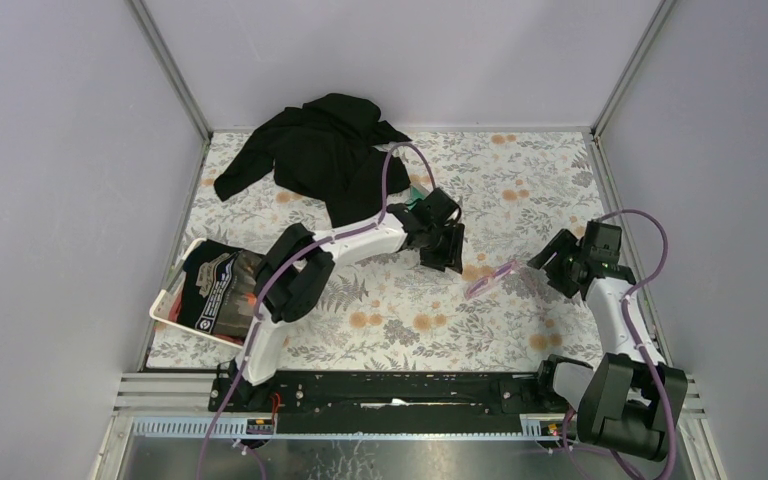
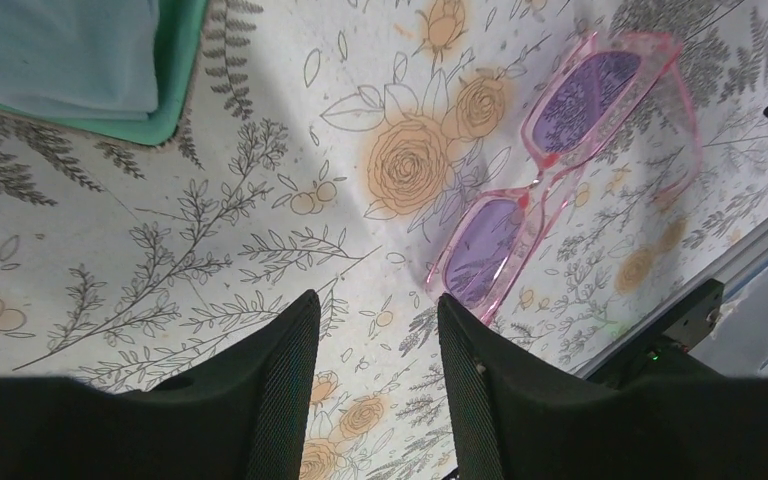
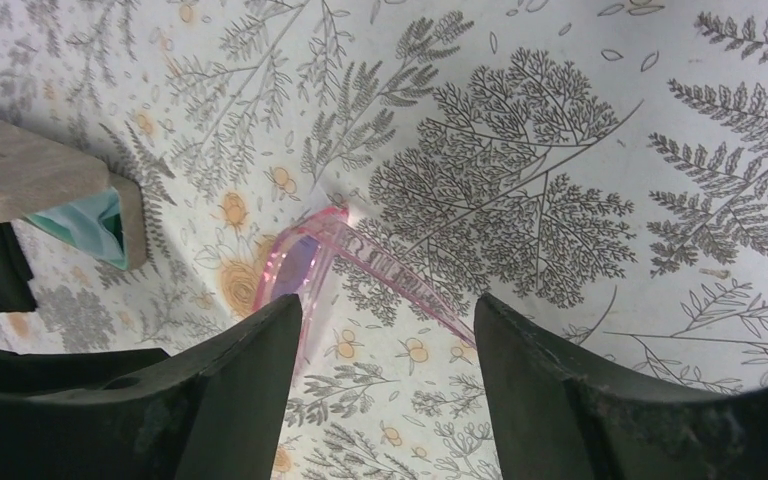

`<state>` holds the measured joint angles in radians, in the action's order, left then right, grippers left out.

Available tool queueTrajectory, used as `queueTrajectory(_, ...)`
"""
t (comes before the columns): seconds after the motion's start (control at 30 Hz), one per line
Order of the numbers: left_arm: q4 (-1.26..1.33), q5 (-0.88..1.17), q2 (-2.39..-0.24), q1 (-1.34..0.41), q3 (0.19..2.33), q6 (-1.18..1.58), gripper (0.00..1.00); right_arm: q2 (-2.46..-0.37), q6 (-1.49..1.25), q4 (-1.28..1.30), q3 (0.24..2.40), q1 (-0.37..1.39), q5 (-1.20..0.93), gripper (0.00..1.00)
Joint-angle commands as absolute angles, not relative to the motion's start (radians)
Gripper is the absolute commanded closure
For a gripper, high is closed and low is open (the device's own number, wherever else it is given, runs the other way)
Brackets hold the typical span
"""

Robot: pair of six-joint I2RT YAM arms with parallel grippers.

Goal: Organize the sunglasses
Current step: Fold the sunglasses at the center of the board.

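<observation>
The sunglasses [image 1: 490,280], a pink translucent frame with purple lenses, lie on the floral cloth between my two grippers. In the left wrist view the sunglasses [image 2: 485,245] lie just beyond my right fingertip, lenses facing up. My left gripper [image 1: 445,255] [image 2: 378,320] is open and empty. My right gripper [image 1: 552,262] [image 3: 390,310] is open and empty, and the sunglasses [image 3: 295,270] lie just ahead of it, one slim arm running toward my right finger. The grey-brown case [image 3: 20,175] with green lining [image 2: 175,100] holds the light blue cloth [image 2: 60,50]. It is mostly hidden under the left arm in the top view.
A black garment [image 1: 320,155] lies crumpled at the back of the table. A white tray [image 1: 175,310] with dark packets sits at the left edge. Grey walls enclose the table on three sides.
</observation>
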<state>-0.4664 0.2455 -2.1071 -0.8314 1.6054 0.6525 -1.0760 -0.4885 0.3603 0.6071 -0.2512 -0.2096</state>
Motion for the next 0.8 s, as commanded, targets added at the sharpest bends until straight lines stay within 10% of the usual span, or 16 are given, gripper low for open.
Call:
queueTrajectory(0.0, -0.498, 0.269, -2.143, -0.845, 1.621, 0.643, 0.48, -1.083, -0.440, 0.400, 0.614, -0.238, -0.187, 0.27)
queueTrajectory(0.77, -0.486, 0.301, -2.205, -0.895, 1.636, 0.681, 0.49, -1.211, -0.479, 0.394, 0.626, -0.109, -0.173, 0.49)
